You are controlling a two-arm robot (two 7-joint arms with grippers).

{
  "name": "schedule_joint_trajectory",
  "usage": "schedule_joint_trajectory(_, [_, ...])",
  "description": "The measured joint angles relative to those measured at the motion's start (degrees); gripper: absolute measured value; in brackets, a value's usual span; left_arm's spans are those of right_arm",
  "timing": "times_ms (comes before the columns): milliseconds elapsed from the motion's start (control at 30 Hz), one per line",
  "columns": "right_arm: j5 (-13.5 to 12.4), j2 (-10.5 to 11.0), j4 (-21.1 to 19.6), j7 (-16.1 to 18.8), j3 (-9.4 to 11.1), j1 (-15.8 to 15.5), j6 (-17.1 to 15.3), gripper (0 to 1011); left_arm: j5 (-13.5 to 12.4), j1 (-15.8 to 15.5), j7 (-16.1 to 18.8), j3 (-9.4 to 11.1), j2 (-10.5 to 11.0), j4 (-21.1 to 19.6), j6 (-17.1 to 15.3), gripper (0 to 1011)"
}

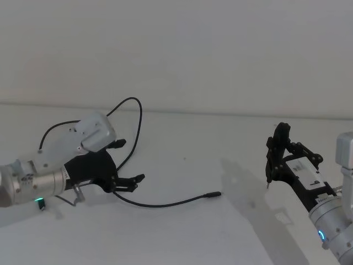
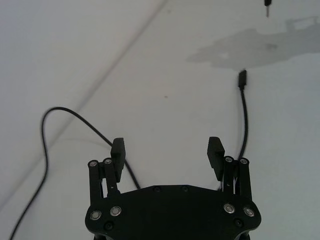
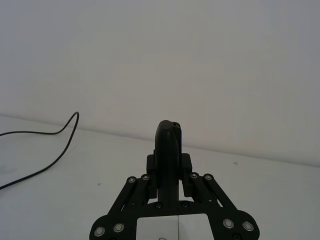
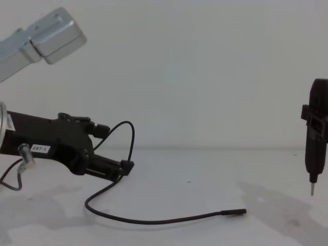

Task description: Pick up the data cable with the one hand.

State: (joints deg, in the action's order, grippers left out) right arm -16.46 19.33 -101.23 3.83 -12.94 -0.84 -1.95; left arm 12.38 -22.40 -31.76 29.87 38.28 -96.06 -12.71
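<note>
Cable (image 1: 165,206) lies slack on the tabletop (image 1: 231,232), looping from near the far edge to its plug end, which rests around the middle. Left gripper (image 1: 129,161) hangs low over the left side, fingers wide apart, the line running between them, not pinched. Right gripper (image 3: 168,167) is up by the right edge, clamped on a pen tool (image 4: 318,138), tip pointing down.

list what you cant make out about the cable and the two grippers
- Data cable: middle stretch, head view, hidden behind the open left gripper; left wrist view, under that gripper's body.
- Cable's far end: left wrist view, cut off by the bottom edge.
- Pen-like tool clamped in the right gripper: tip, right wrist view, hidden by the tool's own body.
</note>
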Motion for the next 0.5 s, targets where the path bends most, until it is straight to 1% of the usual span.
schedule_joint_trajectory(233, [0.0,0.0,0.0,0.0,0.0,0.0,0.0,268,0.8,-2.3,-2.7,1.8,-0.7,0.0,-5.7,1001])
schedule_joint_trajectory(333, [0.0,0.0,0.0,0.0,0.0,0.0,0.0,268,0.8,-2.9,-3.3,2.4,-1.0,0.1,-7.1,1002])
schedule_joint_trajectory(433, [0.0,0.0,0.0,0.0,0.0,0.0,0.0,268,0.8,-3.9,-4.0,3.5,-1.6,0.5,-8.9,1002])
schedule_joint_trajectory(500, [0.0,0.0,0.0,0.0,0.0,0.0,0.0,268,0.8,-4.3,-4.2,4.0,-2.0,0.7,-9.6,1002])
